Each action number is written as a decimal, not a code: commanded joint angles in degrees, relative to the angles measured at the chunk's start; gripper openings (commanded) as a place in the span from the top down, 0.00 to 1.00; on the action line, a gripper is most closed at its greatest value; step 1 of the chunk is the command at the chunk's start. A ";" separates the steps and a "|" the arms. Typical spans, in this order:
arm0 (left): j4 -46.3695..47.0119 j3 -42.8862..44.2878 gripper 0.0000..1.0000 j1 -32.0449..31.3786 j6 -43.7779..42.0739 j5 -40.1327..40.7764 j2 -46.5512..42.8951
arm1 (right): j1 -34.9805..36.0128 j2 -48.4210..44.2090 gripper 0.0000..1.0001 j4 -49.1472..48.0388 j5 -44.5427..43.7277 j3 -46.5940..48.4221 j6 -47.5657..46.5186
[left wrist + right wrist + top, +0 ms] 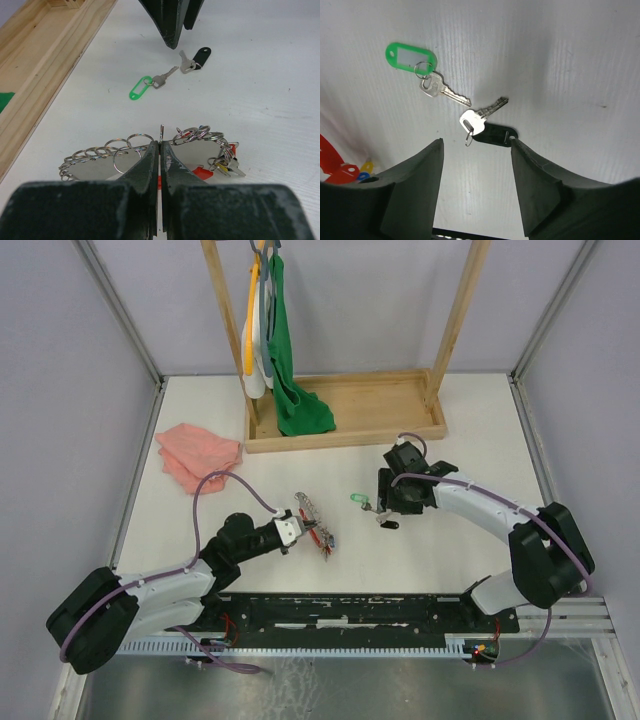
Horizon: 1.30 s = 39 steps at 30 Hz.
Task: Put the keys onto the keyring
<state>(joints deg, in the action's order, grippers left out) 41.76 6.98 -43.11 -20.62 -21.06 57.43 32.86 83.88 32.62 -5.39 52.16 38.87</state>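
I am watching the left gripper (160, 146) pinching the keyring (100, 152) on its thin wire, jaws pressed together, the loop held above the table (480, 440) with its bunch of tagged keys at 1 end. The right gripper (476, 145) is hanging with its jaws spread over the black-tagged key (492, 134), holding nothing. The green-tagged key (412, 56) is lying just beside that one, and both are lying apart from the keyring.

The 2 loose keys are lying with their blades nearly touching, so a closing finger risks nudging the green one away. The black one is lying flat, so I am expecting the pads to skid over it. The left pinch is narrow, so the keyring may be twisting during threading.
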 commanded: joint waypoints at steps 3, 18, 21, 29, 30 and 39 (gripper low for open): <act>3.23 1.19 0.97 -0.04 1.62 -0.56 -1.54 | -0.71 1.32 0.23 0.47 4.41 -0.90 -13.45; 3.49 1.15 0.97 0.00 1.55 -1.25 -1.40 | -2.48 7.47 0.13 -4.55 17.21 -1.50 -19.60; 3.51 1.10 0.97 -0.04 1.55 -1.20 -1.50 | -1.96 7.09 0.12 -5.72 21.71 -3.01 -16.83; 3.51 0.84 0.97 -0.01 1.54 -0.50 -2.27 | 4.47 7.00 0.15 -8.29 24.32 -1.92 -12.11; 3.51 0.77 0.97 0.02 1.52 -0.39 -2.36 | 4.99 6.98 0.16 -7.42 23.34 -1.10 -12.84; 3.33 0.59 0.97 -0.02 1.59 -0.34 -3.29 | 4.33 6.35 0.23 8.13 10.95 10.30 -30.92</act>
<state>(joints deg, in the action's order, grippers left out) 41.67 6.98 -43.11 -20.62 -21.08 55.90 38.04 90.83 34.68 11.14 55.72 17.08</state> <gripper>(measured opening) 0.044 0.810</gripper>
